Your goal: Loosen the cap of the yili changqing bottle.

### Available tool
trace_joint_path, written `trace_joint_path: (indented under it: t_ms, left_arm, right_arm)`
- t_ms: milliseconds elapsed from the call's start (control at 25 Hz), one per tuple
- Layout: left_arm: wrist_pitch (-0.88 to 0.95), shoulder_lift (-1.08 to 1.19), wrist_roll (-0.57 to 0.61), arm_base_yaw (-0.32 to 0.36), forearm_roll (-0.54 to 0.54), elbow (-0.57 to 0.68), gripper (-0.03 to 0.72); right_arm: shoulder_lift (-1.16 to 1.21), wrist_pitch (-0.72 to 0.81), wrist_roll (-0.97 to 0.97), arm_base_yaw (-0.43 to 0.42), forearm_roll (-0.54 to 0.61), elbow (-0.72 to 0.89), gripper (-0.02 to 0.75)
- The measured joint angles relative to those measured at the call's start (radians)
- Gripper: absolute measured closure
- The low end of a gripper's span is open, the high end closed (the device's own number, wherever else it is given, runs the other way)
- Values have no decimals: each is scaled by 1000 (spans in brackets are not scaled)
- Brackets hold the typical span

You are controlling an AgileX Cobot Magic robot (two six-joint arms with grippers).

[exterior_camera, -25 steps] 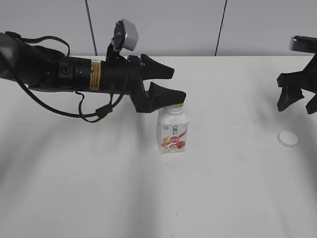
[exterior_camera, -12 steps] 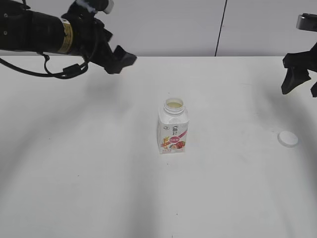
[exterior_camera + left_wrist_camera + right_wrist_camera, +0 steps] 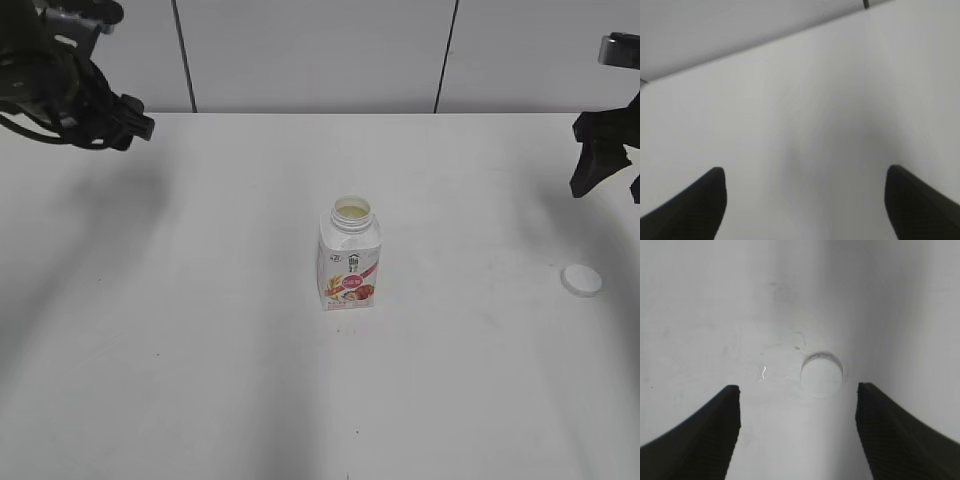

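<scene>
Bottle [image 3: 349, 262] upright mid-table, neck bare. Cap [image 3: 581, 280] lies flat, well right of it. Your right gripper [image 3: 797, 432] hangs above the cap, jaws wide, empty; left gripper [image 3: 805, 205] likewise, far left.

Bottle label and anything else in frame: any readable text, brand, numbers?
Bottle: the pink-red label carries dark print and a small dark logo above it, all too small and blurred to read.
Cap: plain white, no marking visible in the exterior or right wrist view.
Table and wall panels: no text.
Nothing can be quoted.
</scene>
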Motion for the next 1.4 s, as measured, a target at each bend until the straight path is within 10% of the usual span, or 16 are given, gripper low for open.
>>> trace_joint_path:
  t_ms: [280, 560, 1400]
  left_arm:
    - [97, -16, 379, -3, -606, -64, 102]
    - [407, -33, 596, 4, -895, -216, 102]
    - [654, -381, 617, 5, -960, 71, 239]
  right_arm:
    - [0, 59, 0, 0, 0, -4, 173]
    - [-6, 215, -1, 0, 0, -81, 173]
    - [-601, 251, -1, 0, -16, 216, 173]
